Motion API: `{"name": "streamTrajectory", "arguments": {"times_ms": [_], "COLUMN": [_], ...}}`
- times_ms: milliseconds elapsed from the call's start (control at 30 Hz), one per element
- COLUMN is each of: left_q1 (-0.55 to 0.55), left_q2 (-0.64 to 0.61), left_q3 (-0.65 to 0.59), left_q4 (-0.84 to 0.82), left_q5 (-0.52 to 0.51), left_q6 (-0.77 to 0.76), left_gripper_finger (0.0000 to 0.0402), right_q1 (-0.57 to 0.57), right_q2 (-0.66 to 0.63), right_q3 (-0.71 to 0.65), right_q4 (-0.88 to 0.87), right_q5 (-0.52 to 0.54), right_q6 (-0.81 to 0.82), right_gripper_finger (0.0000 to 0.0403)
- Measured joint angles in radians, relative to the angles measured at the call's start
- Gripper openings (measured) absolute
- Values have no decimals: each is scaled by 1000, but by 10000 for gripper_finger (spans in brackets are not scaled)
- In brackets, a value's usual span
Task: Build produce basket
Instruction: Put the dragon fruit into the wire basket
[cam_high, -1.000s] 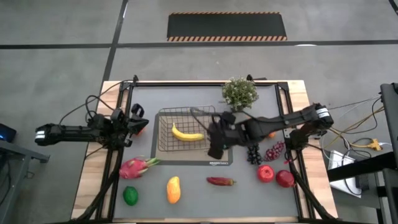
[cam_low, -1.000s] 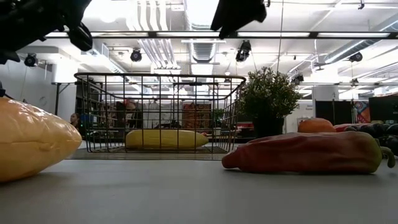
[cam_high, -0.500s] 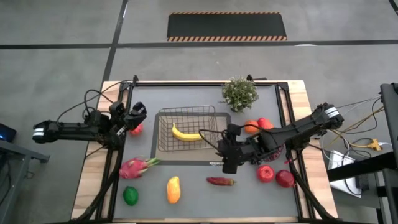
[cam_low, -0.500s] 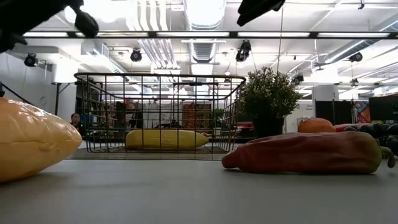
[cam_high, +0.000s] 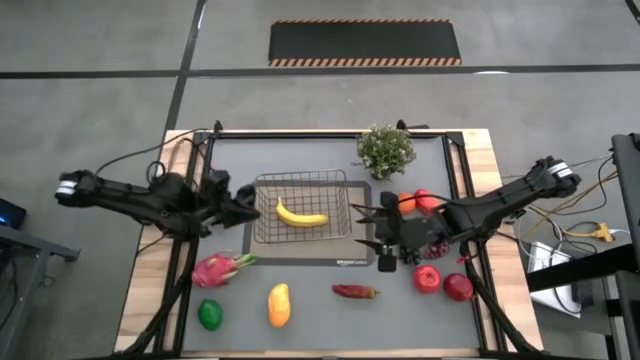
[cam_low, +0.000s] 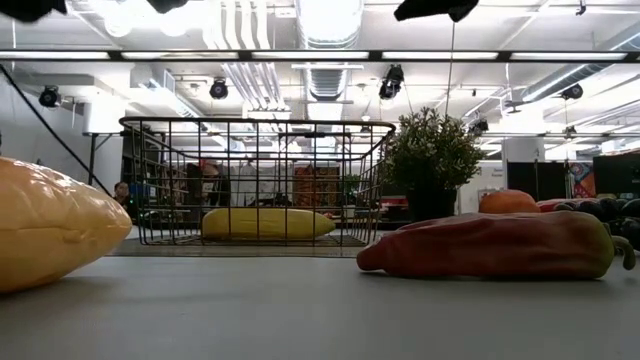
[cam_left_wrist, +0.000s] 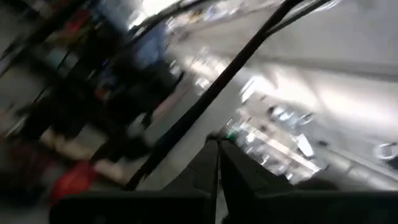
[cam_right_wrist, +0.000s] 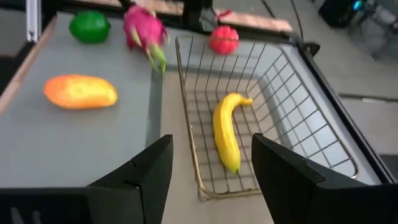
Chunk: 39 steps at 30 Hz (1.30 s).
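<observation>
The left wrist view was smeared by motion blur, so only a red blob (cam_left_wrist: 73, 180) at lower left stood out, too vague to name. In the low view the mango (cam_low: 50, 225) was cut off by the left edge and the grapes (cam_low: 612, 210) by the right edge.

We see the shallow dark wire basket (cam_high: 301, 208) near the counter's (cam_high: 320, 320) middle, holding one yellow toy banana (cam_high: 300, 215). The left hand (cam_high: 243, 210) sits closed just beside the basket's left wall. The right hand (cam_high: 382, 241), fingers apart and empty, hovers just off the basket's right side. Toward the near edge lie a pink dragon fruit (cam_high: 217, 268), green lime (cam_high: 210, 314), orange mango (cam_high: 279, 304) and red pepper (cam_high: 354, 292).
</observation>
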Motion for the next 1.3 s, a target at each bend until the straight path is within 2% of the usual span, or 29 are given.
{"name": "streamTrajectory", "arguments": {"times_ms": [200, 433, 500, 633, 767, 867, 1000, 1133, 1300], "left_q1": [-125, -316, -365, -453, -551, -624, -679, -685, -680], "left_q2": [88, 251, 303, 406, 495, 543, 588, 600, 580], "left_q3": [202, 398, 451, 547, 608, 615, 601, 582, 548], "left_q4": [-634, -1007, -1114, -1353, -1554, -1699, -1816, -1805, -1807], "left_q5": [-174, -201, -182, -75, 78, 116, 78, 60, 53], "left_q6": [-76, -300, -377, -497, -519, -487, -490, -493, -568], "left_gripper_finger": [0, 0, 0, 0, 0, 0, 0, 6, 63], "right_q1": [-2, -2, -2, -2, -2, -2, -2, -2, -2], "right_q2": [-86, -132, -135, -131, -127, -127, -127, -127, -127], "right_q3": [-106, -172, -183, -187, -187, -187, -187, -187, -187], "right_q4": [104, 147, 157, 161, 171, 172, 172, 172, 172], "right_q5": [1, 2, 2, 2, 2, 2, 2, 1, 1], "right_q6": [-27, -9, -9, -11, -13, -13, -15, -29, -29], "right_gripper_finger": [203, 203, 203, 203, 203, 203, 203, 203, 203]}}
